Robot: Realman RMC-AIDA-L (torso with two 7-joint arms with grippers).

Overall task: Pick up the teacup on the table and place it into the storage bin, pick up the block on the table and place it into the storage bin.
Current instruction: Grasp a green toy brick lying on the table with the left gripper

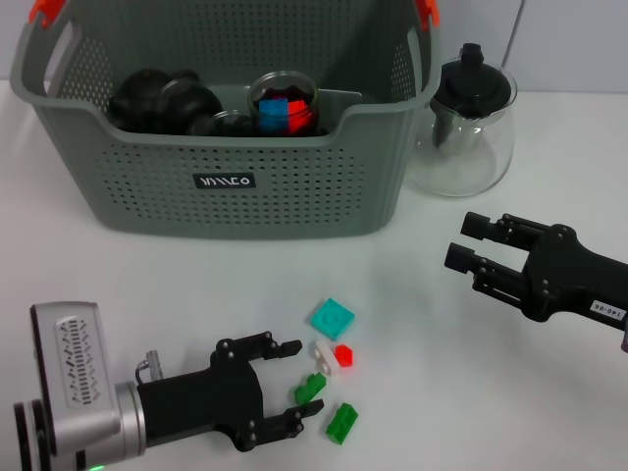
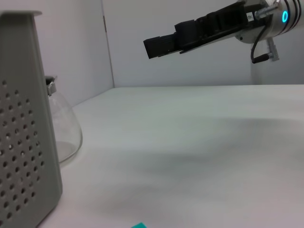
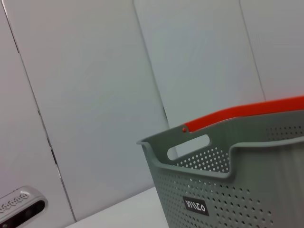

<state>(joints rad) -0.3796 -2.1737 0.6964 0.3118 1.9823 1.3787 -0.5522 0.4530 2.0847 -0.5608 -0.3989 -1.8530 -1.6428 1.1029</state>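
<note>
With the teacup (image 1: 284, 105) apparently already in the storage bin (image 1: 226, 147), the blocks are left: left gripper (image 1: 294, 385), fingers apart, straddles a green block (image 1: 309, 389). Light, rigid, slick plastic; pinch flat sides. Right gripper (image 1: 469, 254) hovers empty, fingers apart.

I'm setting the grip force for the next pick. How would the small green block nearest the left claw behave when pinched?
The green block looks like hard moulded plastic, so probably stiff and light. Its small size and smooth faces suggest it could squirt from the open left claw if pinched off-centre. It sits close to other pieces, such as the white one, which may get nudged.
</note>
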